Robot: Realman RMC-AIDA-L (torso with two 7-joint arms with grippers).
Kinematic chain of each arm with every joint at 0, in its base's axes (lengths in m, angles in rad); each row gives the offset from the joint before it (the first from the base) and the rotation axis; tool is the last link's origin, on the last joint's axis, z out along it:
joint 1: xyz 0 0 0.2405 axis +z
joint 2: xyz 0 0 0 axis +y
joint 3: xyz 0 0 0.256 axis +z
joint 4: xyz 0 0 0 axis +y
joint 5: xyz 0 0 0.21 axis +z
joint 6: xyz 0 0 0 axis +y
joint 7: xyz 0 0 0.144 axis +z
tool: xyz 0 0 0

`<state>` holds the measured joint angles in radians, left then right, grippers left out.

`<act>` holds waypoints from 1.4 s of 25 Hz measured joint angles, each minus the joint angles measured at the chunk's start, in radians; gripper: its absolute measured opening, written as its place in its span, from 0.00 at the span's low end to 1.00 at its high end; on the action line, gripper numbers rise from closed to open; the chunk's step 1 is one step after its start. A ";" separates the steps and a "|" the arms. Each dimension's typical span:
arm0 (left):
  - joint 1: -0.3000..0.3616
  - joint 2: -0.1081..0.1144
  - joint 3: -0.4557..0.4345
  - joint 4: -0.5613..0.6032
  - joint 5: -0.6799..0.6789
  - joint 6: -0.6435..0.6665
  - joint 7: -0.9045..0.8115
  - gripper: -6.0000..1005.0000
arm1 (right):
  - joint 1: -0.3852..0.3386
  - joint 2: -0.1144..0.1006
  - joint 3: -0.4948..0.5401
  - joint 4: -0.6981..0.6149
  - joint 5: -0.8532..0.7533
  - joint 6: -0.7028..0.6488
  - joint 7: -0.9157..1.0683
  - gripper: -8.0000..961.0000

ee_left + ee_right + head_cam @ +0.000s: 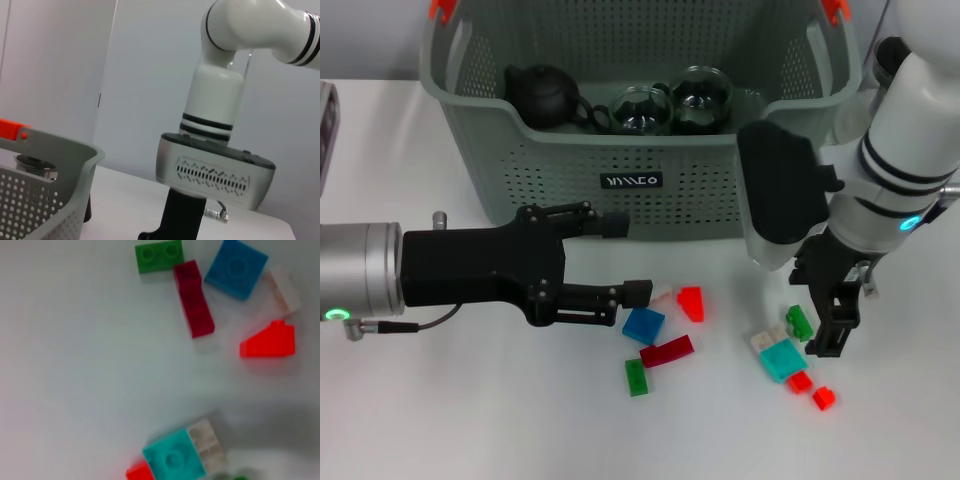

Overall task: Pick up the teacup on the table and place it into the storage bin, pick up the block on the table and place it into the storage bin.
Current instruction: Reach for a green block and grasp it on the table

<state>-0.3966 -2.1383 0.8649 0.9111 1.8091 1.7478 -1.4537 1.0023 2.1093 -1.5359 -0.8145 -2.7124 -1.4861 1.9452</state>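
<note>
While the right gripper (832, 322) hung over the green block (799, 322), grip state untellable, the left gripper (625, 260) stood open, empty; crowded neighbouring blocks risked a mis-grasp.

— What did you have under the right wrist camera?

— You had the white table (75, 365) with two loose groups of blocks, well apart. In one, a green block (159, 256) lay just beside the end of a long dark red block (194, 299). A blue block (236, 269) sat close on that one's other side, with a whitish block (285, 290) against it and a red sloped block (268, 341) near.

— And the other group?

— You saw a teal block (174, 460) touching a pale block (207, 442), with a small red block (140, 472) at its corner, cut off by the frame edge.
</note>
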 joint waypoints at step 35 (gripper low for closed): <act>0.003 0.000 -0.001 -0.008 0.003 -0.016 -0.005 0.85 | -0.007 0.000 -0.049 0.091 0.033 0.128 -0.011 0.89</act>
<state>-0.3932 -2.1383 0.8636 0.9034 1.8117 1.7318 -1.4584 0.9954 2.1092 -1.5850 -0.7236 -2.6791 -1.3576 1.9344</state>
